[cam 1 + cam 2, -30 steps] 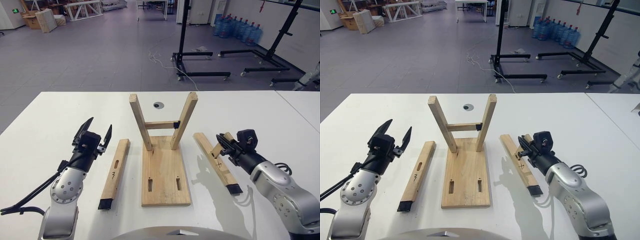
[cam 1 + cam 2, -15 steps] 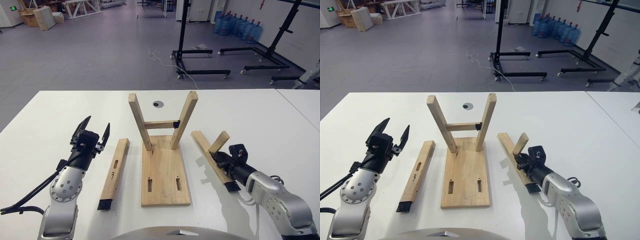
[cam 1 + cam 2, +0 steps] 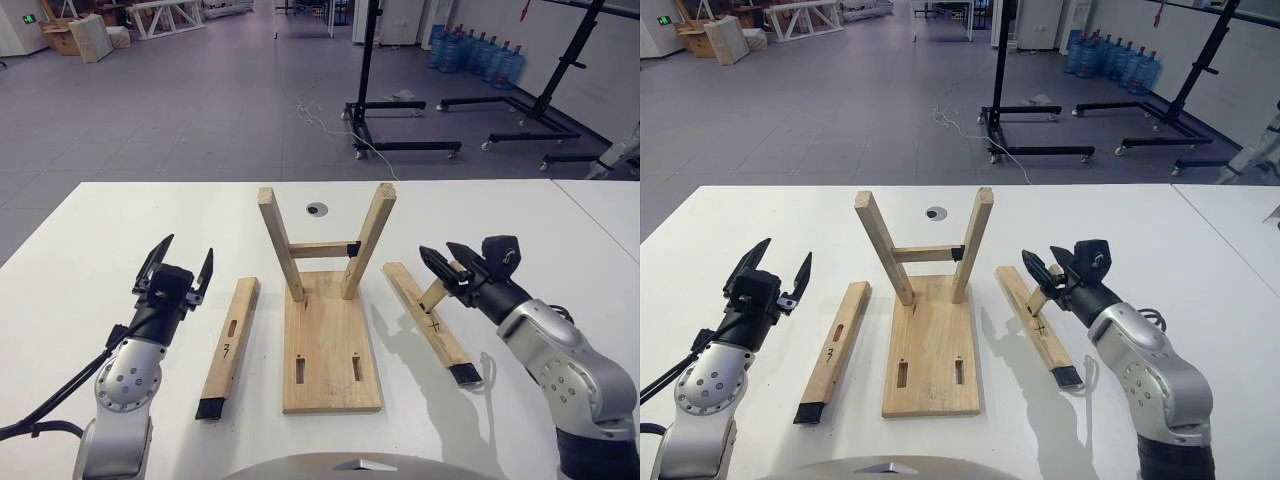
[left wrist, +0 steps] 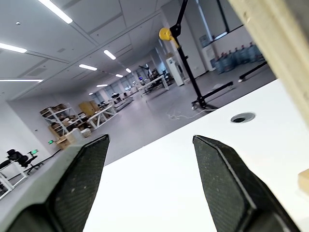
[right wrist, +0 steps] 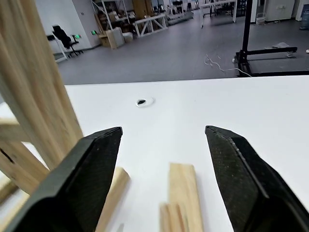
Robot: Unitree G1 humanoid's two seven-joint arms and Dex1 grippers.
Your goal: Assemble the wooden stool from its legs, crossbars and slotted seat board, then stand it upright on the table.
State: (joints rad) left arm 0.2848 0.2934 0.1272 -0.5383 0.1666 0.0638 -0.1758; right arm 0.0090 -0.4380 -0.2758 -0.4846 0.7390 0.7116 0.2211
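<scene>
The slotted seat board (image 3: 330,350) lies flat mid-table. Two legs joined by a crossbar (image 3: 322,249) stand in its far end. A loose leg (image 3: 228,345) lies to its left. To its right lies another leg (image 3: 432,325) with a short crossbar stub (image 3: 433,295) rising from it. My right gripper (image 3: 440,252) hovers open just above that stub, holding nothing; its wrist view has the wood (image 5: 182,193) below the open fingers (image 5: 241,179). My left gripper (image 3: 187,250) is open and empty, left of the loose leg.
A small round hole (image 3: 317,210) sits in the white table (image 3: 120,220) behind the standing legs. Bare tabletop lies at both sides and at the far edge. Black wheeled stands (image 3: 400,110) and water bottles are on the floor beyond.
My right gripper has lifted from low beside the right leg to above the crossbar stub, with its fingers spread. The left gripper has hardly moved.
</scene>
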